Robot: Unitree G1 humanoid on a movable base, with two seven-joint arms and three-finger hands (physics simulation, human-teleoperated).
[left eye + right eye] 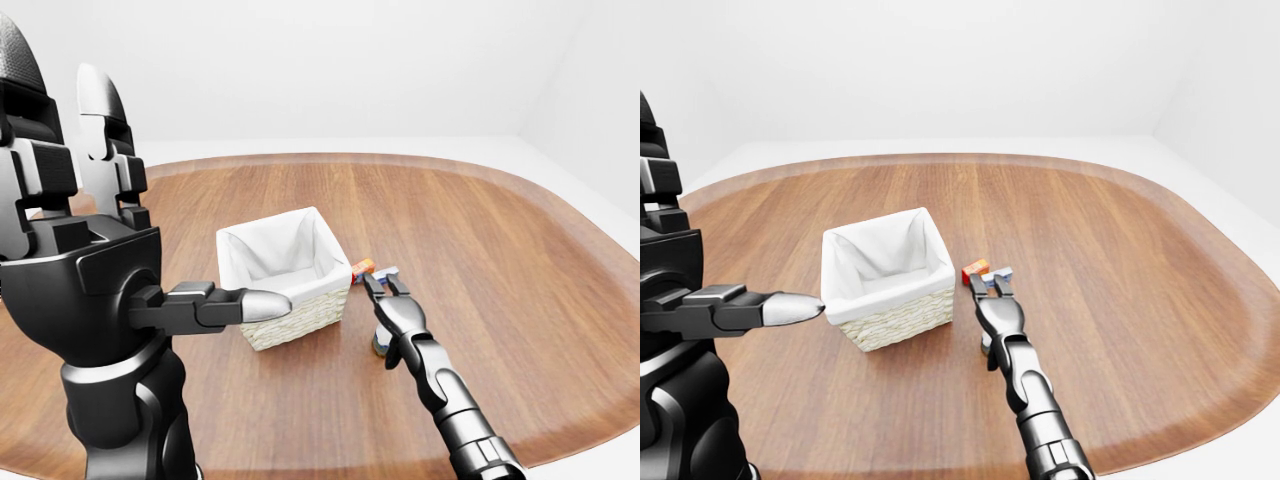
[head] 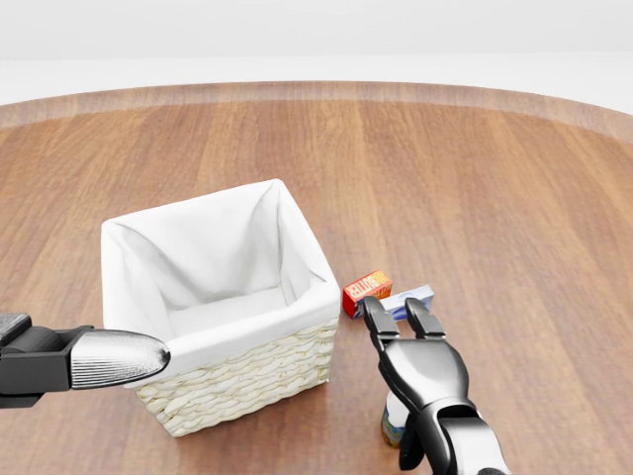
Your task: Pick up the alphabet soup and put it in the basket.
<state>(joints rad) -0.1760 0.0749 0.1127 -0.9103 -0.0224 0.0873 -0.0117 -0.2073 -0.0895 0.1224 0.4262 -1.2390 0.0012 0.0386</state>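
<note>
The alphabet soup can (image 2: pixel 393 424) stands on the wooden table just right of the basket, mostly hidden under my right hand; only its lower side shows. The wicker basket (image 2: pixel 247 381) has a white cloth liner and nothing in it. My right hand (image 2: pixel 392 322) sits over the can with its fingers (image 2: pixel 368 309) stretched out straight past it and the thumb hanging down beside the can; it looks open. My left hand (image 1: pixel 140 215) is raised at the left of the left-eye view, open and empty, with its thumb pointing toward the basket.
A small orange box (image 2: pixel 367 289) and a blue-and-white box (image 2: pixel 415 295) lie by the basket's right corner, just beyond my right fingertips. The oval wooden table (image 2: pixel 495 198) stretches wide to the right and top of the view, with white floor around it.
</note>
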